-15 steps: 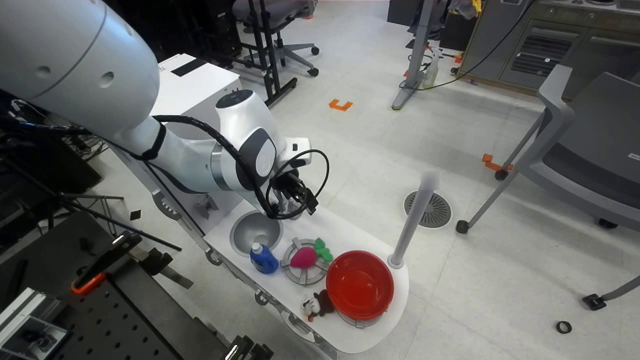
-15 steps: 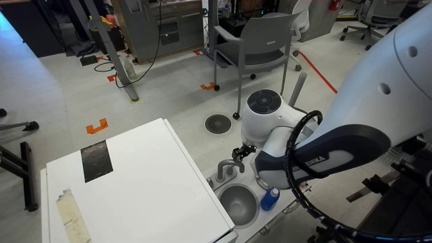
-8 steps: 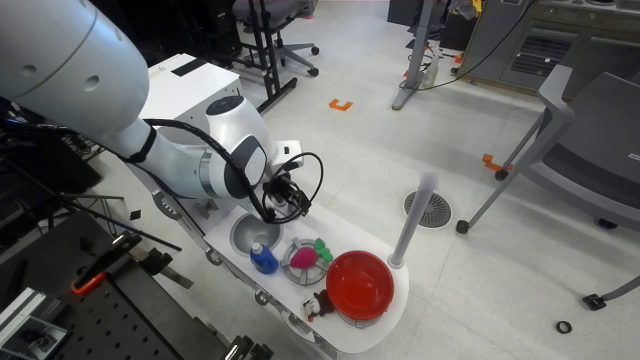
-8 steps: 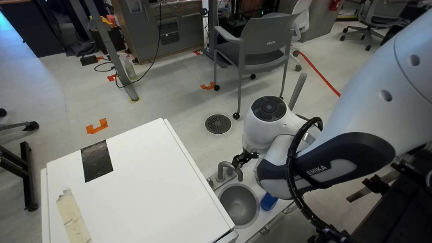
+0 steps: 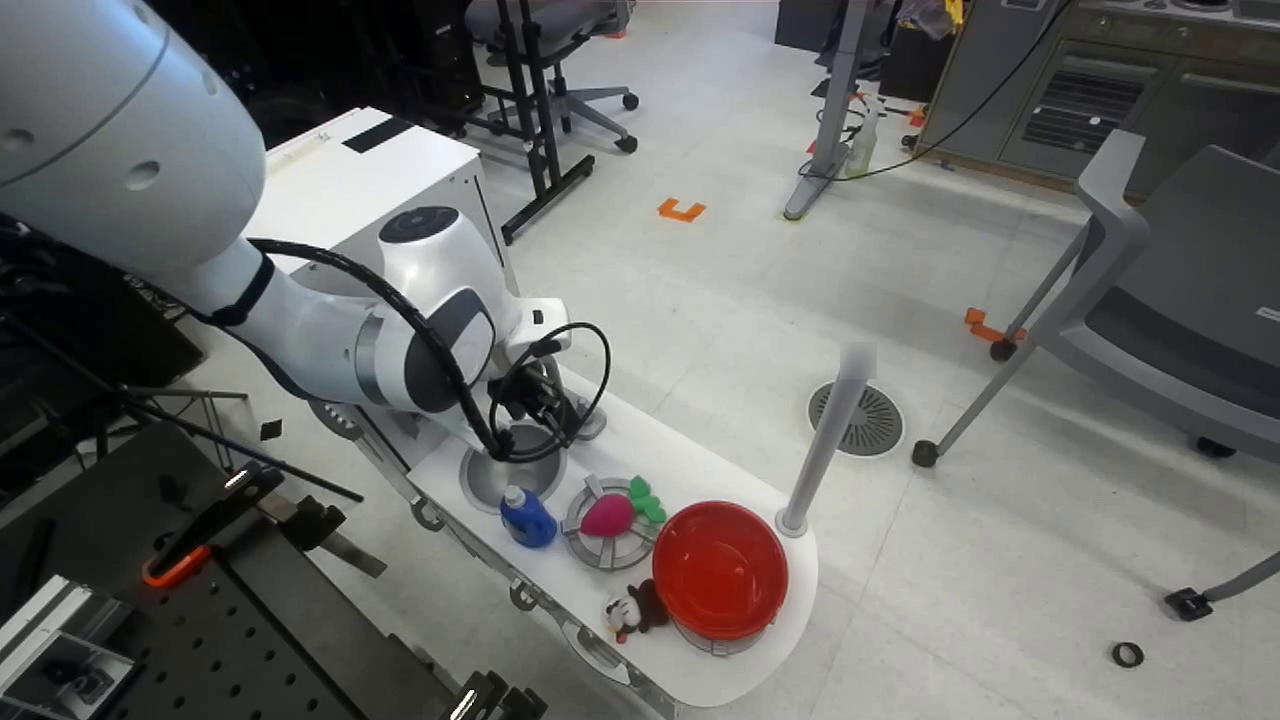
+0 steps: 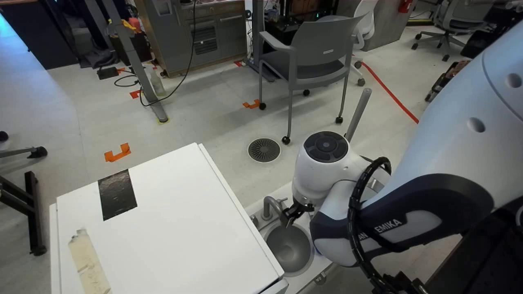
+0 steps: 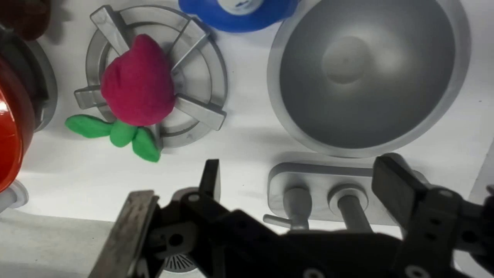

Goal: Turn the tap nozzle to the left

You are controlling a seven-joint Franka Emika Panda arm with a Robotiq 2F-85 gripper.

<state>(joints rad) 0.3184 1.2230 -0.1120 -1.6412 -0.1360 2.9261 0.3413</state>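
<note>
Biggest worry is a miss: the gripper [image 7: 300, 179] has its fingers [image 7: 399, 187] spread wide with nothing clamped, and the tap spout [image 7: 354, 213] is a thin pipe, so a sideways shove may skate over the curve if the height is off. A handle [image 7: 297, 203] stands right next to the spout, inside the same finger gap, so moving that way could catch it or wedge it against the pipe. Dropping lower risks knocking the base plate [image 7: 319, 195] or the sink [image 7: 347, 127] edge. A push at a bad angle could make the pipe bind rather than swivel. Wrong direction is possible too: whose left is meant isn't clear from the sentence. A blue bottle [image 5: 528, 518] sits just beside the sink, so a wide swing might tip it. Position: in the wrist view the spout shows rising from the base plate between the two spread fingers, nearer the one on that picture's right; its upper part is hidden behind the gripper body. In an exterior view the spout's bend [image 6: 270, 199] shows clear of the gripper, while its far end is right by the fingers, near the sink edge; touching or just apart, can't tell. Looks lined up to start the turn, my guess.
</note>
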